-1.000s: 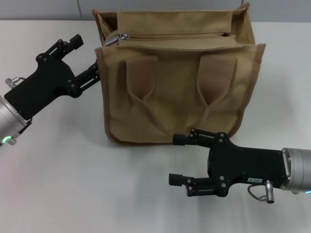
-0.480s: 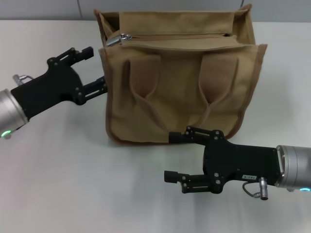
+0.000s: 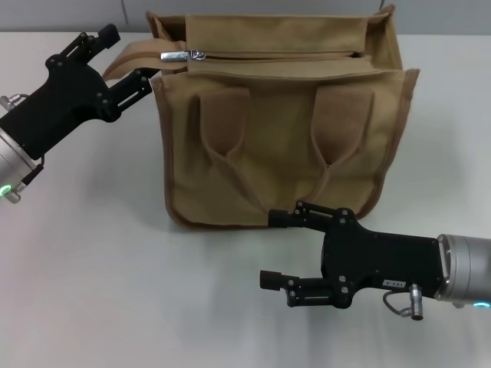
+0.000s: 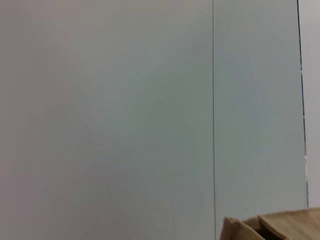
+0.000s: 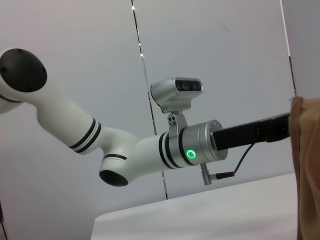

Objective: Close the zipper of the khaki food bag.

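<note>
The khaki food bag (image 3: 280,146) stands upright in the middle of the white table in the head view, two brown handles hanging down its front. Its zipper (image 3: 276,56) runs along the top, with the silver pull tab (image 3: 178,55) at the left end. A brown strap (image 3: 130,61) sticks out from the bag's top left corner and passes between the spread fingers of my left gripper (image 3: 126,60), which is open. My right gripper (image 3: 275,250) is open and holds nothing, low in front of the bag's bottom edge. A corner of the bag (image 4: 272,227) shows in the left wrist view.
The white table (image 3: 92,291) stretches bare to the left and front of the bag. The right wrist view shows my left arm (image 5: 150,150) against a grey wall and the bag's edge (image 5: 306,170). Behind the bag is the grey wall.
My left gripper rose from the bag's left side to its top left corner. The brown strap now juts out between its fingers, and the pull tab lies flatter. The right gripper hardly moved.
</note>
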Available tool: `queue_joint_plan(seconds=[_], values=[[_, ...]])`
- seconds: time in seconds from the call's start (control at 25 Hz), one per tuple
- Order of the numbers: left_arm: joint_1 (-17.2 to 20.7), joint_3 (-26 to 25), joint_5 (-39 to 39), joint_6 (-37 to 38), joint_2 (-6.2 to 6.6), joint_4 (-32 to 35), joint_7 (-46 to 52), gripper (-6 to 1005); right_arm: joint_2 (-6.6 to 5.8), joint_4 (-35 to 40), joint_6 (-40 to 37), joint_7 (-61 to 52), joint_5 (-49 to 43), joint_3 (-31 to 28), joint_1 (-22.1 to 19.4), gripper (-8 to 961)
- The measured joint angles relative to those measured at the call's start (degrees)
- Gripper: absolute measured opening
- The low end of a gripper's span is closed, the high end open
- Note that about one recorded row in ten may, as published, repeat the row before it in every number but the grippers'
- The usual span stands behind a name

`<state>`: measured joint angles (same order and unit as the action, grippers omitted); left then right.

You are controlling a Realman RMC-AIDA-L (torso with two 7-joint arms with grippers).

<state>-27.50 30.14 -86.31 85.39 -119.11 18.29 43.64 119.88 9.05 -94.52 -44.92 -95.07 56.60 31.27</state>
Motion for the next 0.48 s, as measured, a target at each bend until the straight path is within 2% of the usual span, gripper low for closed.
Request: queue_joint_plan(seconds=[0.24, 0.4, 0.48], values=[[0.2, 0.7, -0.1, 0.0, 0.02, -0.7, -0.3, 679, 0.0, -0.2, 0.0, 0.7, 0.1, 0.0, 0.0, 829], [0.6, -0.1, 1.6, 1.4, 0.02, -4.2, -5.2, 675, 0.0, -0.3, 0.0, 0.7, 0.3, 0.0, 0.1, 829], [0.7, 0.0, 2.1, 1.5, 0.02, -4.6, -5.7, 622, 0.0, -0.3, 0.0, 0.7, 0.6, 0.0, 0.1, 829]])
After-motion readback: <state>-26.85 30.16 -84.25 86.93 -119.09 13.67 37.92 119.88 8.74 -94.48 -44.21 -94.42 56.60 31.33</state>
